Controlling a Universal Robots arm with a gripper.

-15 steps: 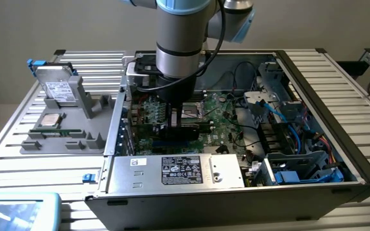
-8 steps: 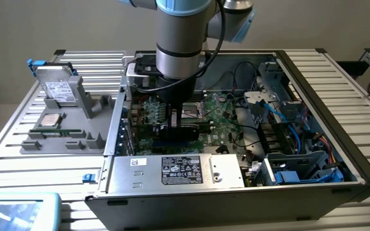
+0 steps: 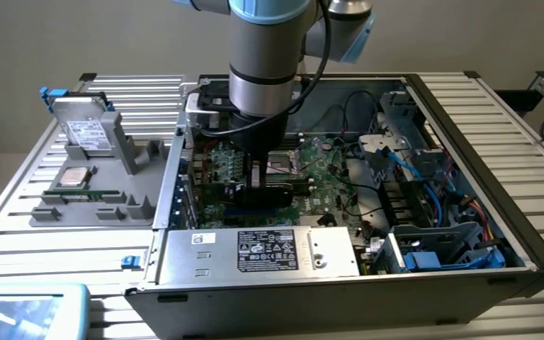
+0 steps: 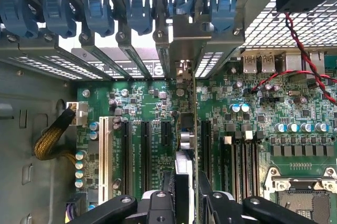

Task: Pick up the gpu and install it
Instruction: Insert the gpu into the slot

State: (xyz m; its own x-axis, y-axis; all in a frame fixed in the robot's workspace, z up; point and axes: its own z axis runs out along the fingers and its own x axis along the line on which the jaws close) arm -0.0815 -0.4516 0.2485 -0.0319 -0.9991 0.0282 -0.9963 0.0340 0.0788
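gripper (image 4: 184,205) clamped on gpu (image 4: 185,145) deep in open case (image 3: 499,184). empty slots (image 4: 145,150) flank it, narrow lanes only. blue latches (image 4: 139,10) crowd the bracket end. red-black wires (image 4: 295,71) near on one side, yellow cable bundle (image 4: 50,139) further off on the other. power supply (image 3: 263,251) and drive cage (image 3: 442,244) wall in the board (image 4: 158,108).

Open computer case (image 3: 348,304) on table (image 3: 499,106)
In the exterior view, a parts holder (image 3: 74,209) is set at the case's nine o'clock; inside, the gpu (image 3: 277,193) is held over the motherboard (image 3: 324,180), the power supply (image 3: 263,251) at six o'clock.
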